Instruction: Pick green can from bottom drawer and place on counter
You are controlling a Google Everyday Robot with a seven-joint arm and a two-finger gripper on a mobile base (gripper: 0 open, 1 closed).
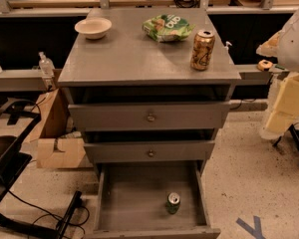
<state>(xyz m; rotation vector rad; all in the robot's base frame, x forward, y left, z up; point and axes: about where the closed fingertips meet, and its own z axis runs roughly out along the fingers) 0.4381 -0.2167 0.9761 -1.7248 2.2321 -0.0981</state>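
A grey cabinet with three drawers is seen from the front and slightly above, standing on a pale speckled floor (239, 173). Its bottom drawer (134, 198), a wide, deep grey box with a plain flat floor, stands open, pulled out toward the viewer. Inside it a small dark green can (173, 202) with a silver top stands upright on the drawer floor. The can is right of centre and near the front wall, and it touches no wall.

Above are two shallower grey drawers, the top drawer (114, 117) and the middle drawer (119, 152), each with a small round knob.

The broad flat grey bench (129, 59) forming the cabinet's top carries three things:
- A round white bowl (93, 27) sits at the back left.
- A flat green snack bag (167, 28) lies at the back, right of centre.
- A taller gold-brown can (203, 49) stands upright just in front of the bag, near the right edge.

The robot's cream-yellow blocky claw (287, 106) hangs at the picture's right edge, beside the cabinet and level with the upper drawers. It is below a rounded white arm section (296, 34) and well apart from the green can. Whether the claw is apart or together cannot be told.

At the left, a clear plastic bottle (46, 63) stands on a grey ledge above a brown cardboard box (55, 133). A blue tape cross (251, 227) marks the floor at the lower right.
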